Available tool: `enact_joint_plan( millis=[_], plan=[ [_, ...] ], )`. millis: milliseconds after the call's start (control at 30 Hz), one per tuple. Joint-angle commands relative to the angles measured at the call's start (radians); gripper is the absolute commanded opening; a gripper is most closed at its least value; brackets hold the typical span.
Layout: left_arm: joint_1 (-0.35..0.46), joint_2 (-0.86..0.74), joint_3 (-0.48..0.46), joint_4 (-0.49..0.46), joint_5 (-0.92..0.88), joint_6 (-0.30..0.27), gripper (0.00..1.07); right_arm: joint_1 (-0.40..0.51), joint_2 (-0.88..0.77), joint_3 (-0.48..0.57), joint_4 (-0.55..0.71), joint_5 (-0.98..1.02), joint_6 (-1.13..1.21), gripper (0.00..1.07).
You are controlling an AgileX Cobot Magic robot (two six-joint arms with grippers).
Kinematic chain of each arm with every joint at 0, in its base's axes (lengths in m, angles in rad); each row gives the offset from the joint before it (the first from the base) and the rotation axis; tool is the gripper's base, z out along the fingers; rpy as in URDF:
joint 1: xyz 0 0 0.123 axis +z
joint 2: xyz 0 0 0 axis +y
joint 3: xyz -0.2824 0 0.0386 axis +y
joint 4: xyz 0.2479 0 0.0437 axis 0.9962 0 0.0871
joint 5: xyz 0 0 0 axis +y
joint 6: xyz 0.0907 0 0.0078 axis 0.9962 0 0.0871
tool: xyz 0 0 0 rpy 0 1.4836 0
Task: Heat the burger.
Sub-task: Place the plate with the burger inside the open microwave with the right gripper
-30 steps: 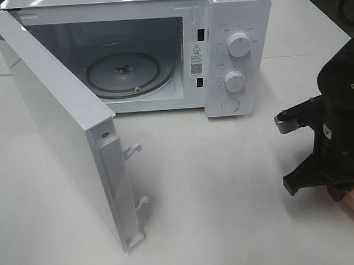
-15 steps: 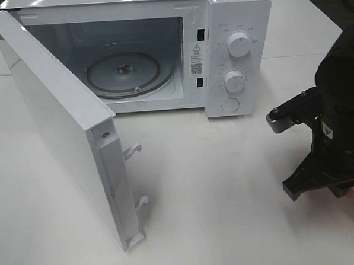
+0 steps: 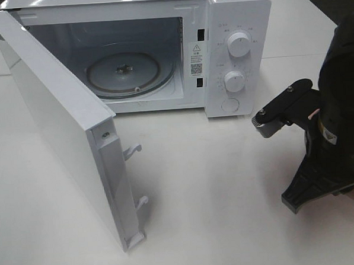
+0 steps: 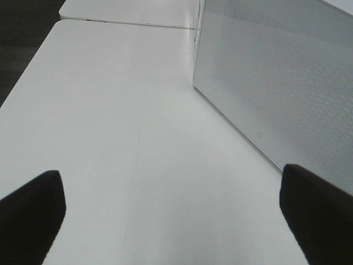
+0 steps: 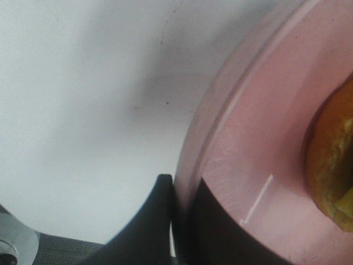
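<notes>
White microwave (image 3: 242,16) is standing open near the right arm (image 3: 341,100). Spread wide, the left hand (image 4: 174,221) is hovering over the tabletop (image 4: 110,110). The right hand (image 5: 185,226) is pinching the rim of the pink dish (image 5: 248,138); the burger (image 5: 331,165) is sitting just past its fingers.

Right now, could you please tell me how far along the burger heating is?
Done: the microwave door stands open, its turntable bare. In hand: the right gripper is shut on the rim of the pink dish, the burger on it. Left: dish inside, door closed, dials set.
</notes>
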Motion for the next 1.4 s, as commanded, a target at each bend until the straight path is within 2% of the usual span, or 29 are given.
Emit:
enact_joint_plan(
  millis=[33, 333, 600, 900, 1233, 1400],
  plan=[
    [0.001, -0.022, 0.001, -0.007, -0.003, -0.001, 0.98, 0.056, -0.04, 0.014, -0.052, 0.032, -0.042, 0.0],
    [0.001, -0.022, 0.001, -0.007, -0.003, -0.001, 0.98, 0.15, -0.096, 0.095, -0.055, 0.031, -0.068, 0.0],
    [0.001, -0.022, 0.001, -0.007, -0.003, -0.001, 0.98, 0.246, -0.162, 0.15, -0.057, 0.015, -0.183, 0.0],
    [0.001, -0.022, 0.001, -0.007, -0.003, -0.001, 0.98, 0.246, -0.171, 0.161, -0.057, -0.054, -0.312, 0.0],
    [0.001, -0.022, 0.001, -0.007, -0.003, -0.001, 0.98, 0.246, -0.171, 0.161, -0.087, -0.136, -0.568, 0.0],
    [0.001, -0.022, 0.001, -0.007, -0.003, -0.001, 0.98, 0.246, -0.171, 0.161, -0.096, -0.197, -0.583, 0.0]
  ],
)
